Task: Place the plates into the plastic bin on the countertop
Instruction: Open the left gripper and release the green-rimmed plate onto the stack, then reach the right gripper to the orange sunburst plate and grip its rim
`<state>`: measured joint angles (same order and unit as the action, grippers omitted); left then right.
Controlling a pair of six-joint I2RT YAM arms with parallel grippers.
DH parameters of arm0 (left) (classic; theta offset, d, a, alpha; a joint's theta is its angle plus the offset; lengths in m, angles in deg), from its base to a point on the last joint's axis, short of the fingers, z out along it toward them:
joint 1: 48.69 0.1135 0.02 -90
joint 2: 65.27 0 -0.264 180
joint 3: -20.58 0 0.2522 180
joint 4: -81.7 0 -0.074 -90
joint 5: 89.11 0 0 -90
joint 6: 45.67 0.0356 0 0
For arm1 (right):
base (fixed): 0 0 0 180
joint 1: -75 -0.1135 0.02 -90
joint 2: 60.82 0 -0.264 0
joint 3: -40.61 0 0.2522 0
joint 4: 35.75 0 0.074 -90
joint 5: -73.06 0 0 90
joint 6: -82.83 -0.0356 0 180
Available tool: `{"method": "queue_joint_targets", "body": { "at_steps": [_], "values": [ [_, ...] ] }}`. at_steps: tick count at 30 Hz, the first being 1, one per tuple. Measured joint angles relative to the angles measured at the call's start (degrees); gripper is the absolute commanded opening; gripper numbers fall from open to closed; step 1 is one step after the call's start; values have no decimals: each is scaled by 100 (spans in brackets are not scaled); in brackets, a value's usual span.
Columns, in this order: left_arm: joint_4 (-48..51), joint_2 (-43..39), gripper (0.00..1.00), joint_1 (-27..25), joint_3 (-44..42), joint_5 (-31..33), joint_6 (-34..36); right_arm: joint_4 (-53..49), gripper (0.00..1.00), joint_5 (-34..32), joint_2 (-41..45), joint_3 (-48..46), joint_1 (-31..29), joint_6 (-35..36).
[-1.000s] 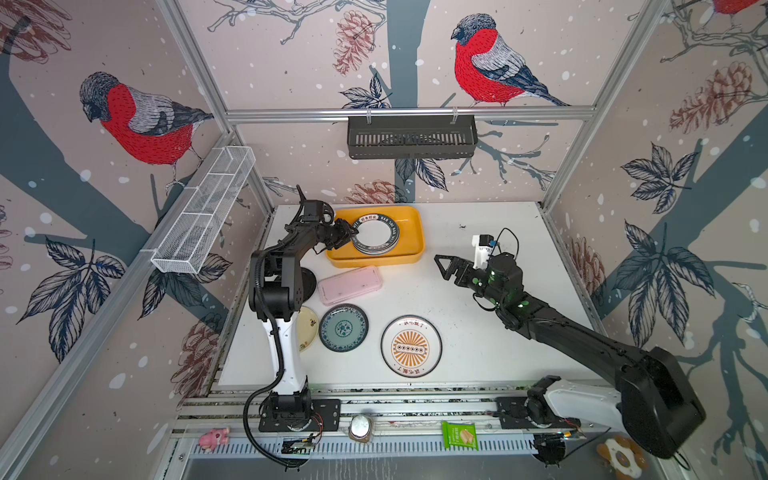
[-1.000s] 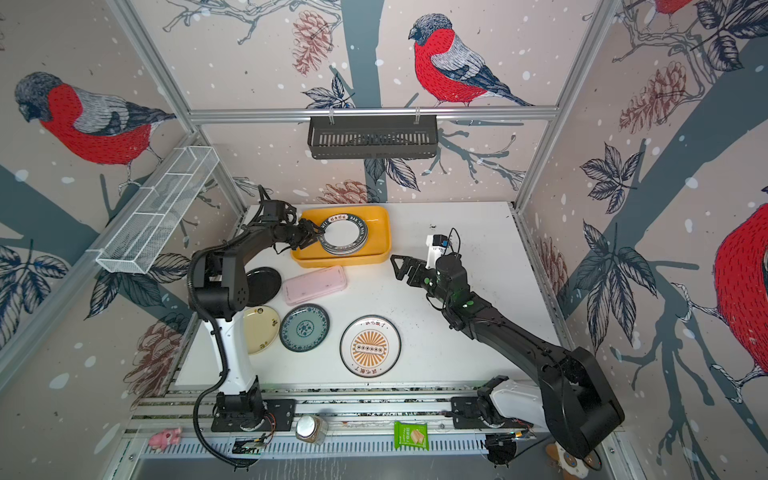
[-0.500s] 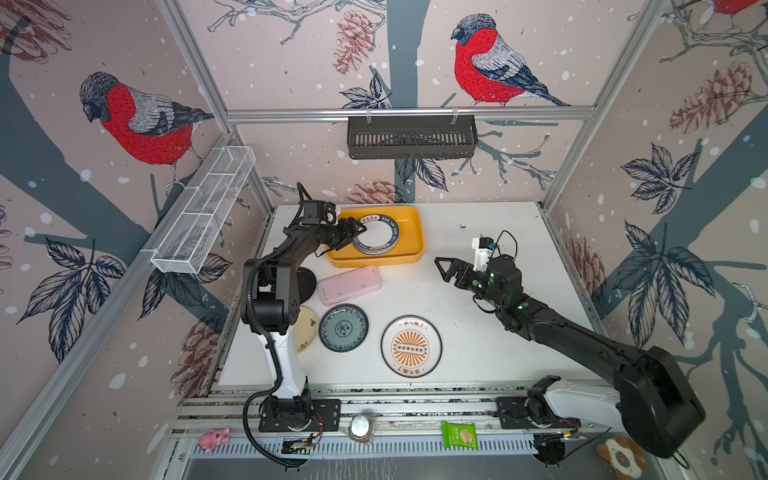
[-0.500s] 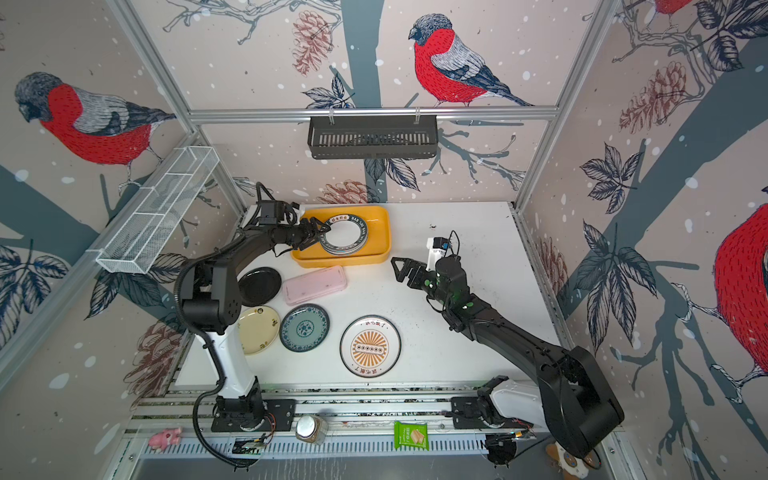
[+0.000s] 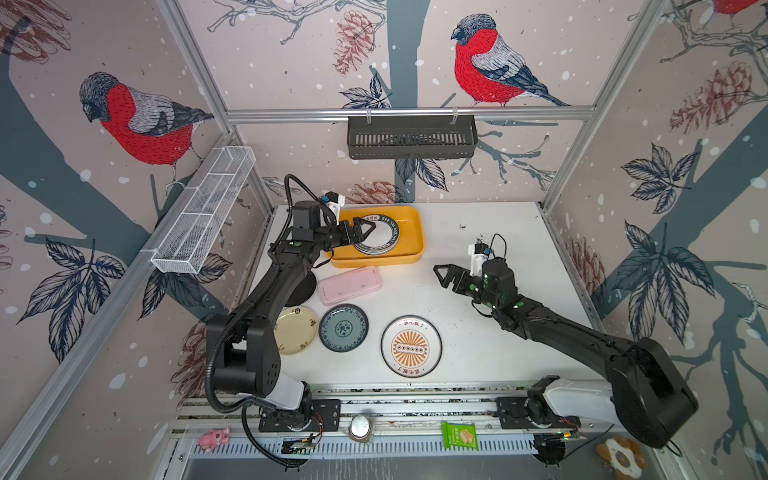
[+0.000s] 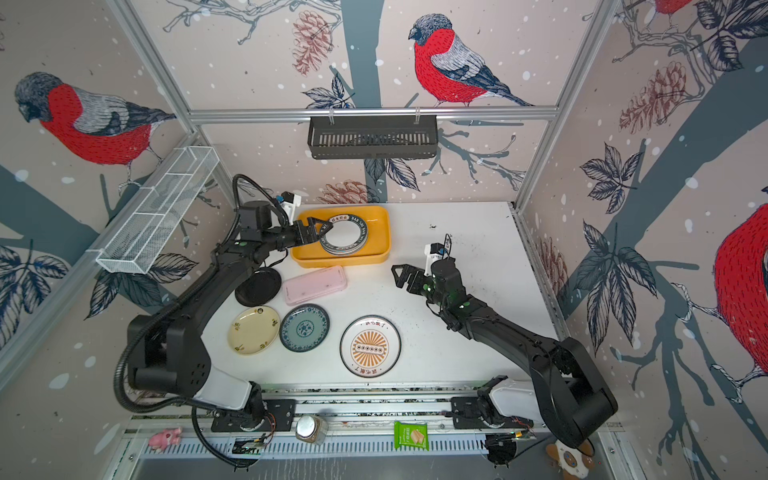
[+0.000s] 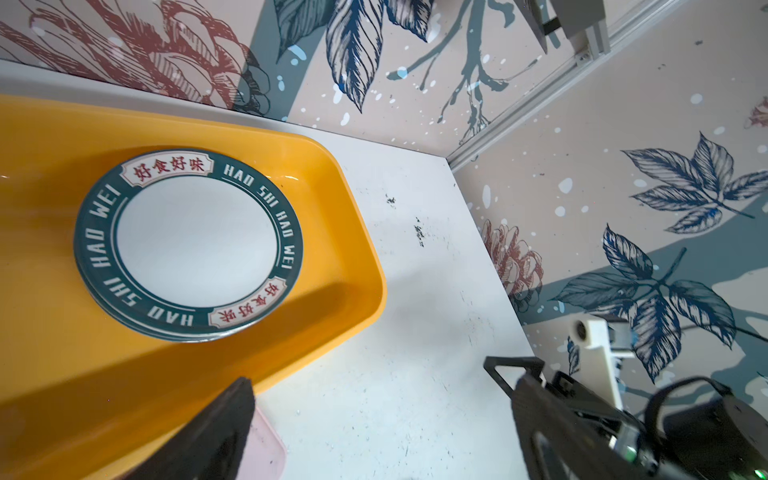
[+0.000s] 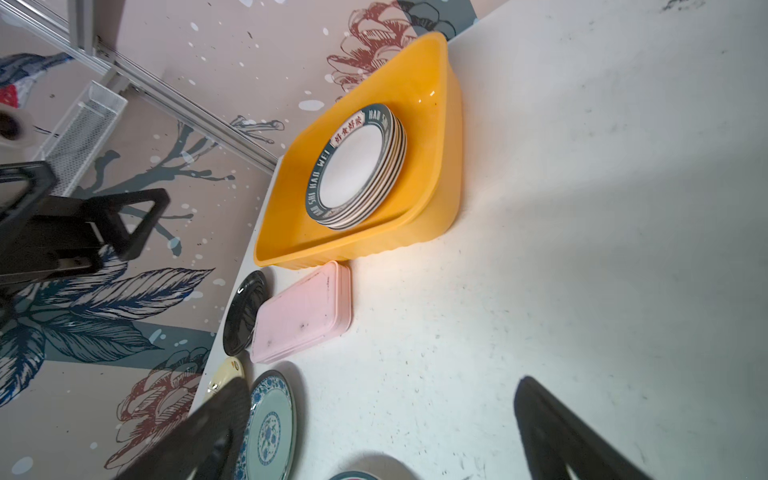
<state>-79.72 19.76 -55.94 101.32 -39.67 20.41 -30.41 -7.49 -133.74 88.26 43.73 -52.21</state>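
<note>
Left gripper [image 5: 362,231]: fingers spread, empty, over left edge of yellow-orange rectangular plastic bin [image 5: 409,249].
Right gripper [image 5: 445,276]: fingers spread, empty, above white speckled countertop [image 5: 478,232].
Plates: green-rimmed white plate stack [image 5: 386,237] inside bin; sunburst plate [image 5: 411,346], teal plate [image 5: 343,328], cream plate [image 5: 296,330], black plate [image 6: 258,286] on countertop.

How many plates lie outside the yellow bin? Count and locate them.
4: black plate beside the pink box; cream plate, teal plate and sunburst plate in a row nearer the front. None seems hidden.

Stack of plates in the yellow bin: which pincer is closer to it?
Left. The left pincer is open at the edge of the stack; the right pincer hangs open over the countertop, well apart.
</note>
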Motion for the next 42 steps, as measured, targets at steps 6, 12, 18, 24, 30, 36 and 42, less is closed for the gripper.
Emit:
{"method": "queue_joint_targets", "body": {
  "at_steps": [6, 12, 18, 24, 30, 36, 42],
  "values": [
    [-22, -378, 96, -98, -352, -415, 39, -321, 100, 120, -70, -48, -160, 0],
    [-507, -603, 96, -289, -907, -732, -11, -807, 100, 105, -192, -68, -396, -92],
    [-555, -363, 96, -299, -874, -964, -140, -1139, 98, 98, -352, -186, -782, -212],
    [-538, -227, 96, -299, -887, -1043, -289, -1156, 93, 210, -584, -501, -1021, -466],
    [-501, -219, 96, -299, -885, -1019, -284, -734, 90, 254, -621, -715, -1226, -573],
    [-428, -164, 96, -299, -870, -1012, -278, -509, 85, 481, -319, -1137, -1322, -599],
    [-372, -164, 96, -299, -800, -876, -155, -769, 82, 577, 343, -1530, -1340, -721]
  ]
}}
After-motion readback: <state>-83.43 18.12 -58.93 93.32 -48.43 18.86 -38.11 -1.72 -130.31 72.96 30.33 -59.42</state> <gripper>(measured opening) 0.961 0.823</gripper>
